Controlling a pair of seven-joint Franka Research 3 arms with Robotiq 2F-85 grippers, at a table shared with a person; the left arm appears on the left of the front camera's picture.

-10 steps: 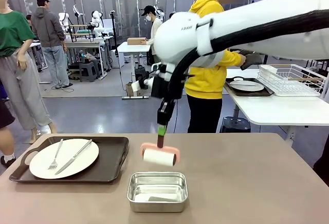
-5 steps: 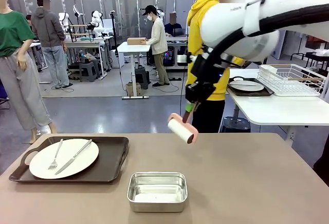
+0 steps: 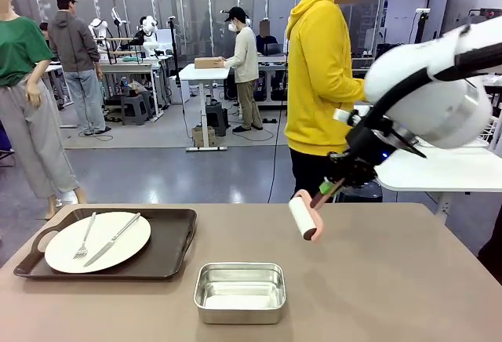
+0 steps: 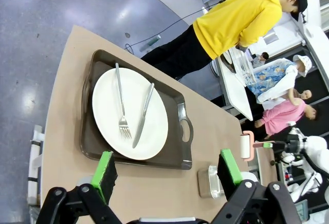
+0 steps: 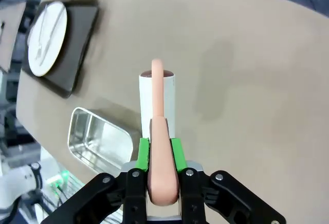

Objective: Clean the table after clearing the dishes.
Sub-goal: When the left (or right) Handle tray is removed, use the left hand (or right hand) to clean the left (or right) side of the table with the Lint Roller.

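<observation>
Right claw (image 3: 328, 189) clenched on the pink handle of a lint roller (image 3: 303, 215), its white roll held above the taupe surface (image 3: 376, 279), right of centre near the far edge. Left claw (image 4: 168, 168) released, pads wide apart, above the dark tray (image 3: 169, 248) at the surface's left end. The tray carries a white plate (image 3: 97, 241) with fork (image 3: 85, 238) and knife (image 3: 114, 240); a steel pan (image 3: 240, 292) sits just beside it.

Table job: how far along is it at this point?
Done: the right gripper is shut on the roller, so the cleaning tool is picked up. In hand: the roller looks lifted off the table, with no rolling started yet. Left: a tray with plate, fork and knife sits on the table's left side, uncleared, and so does the pan. The left gripper hangs open over that tray.
</observation>
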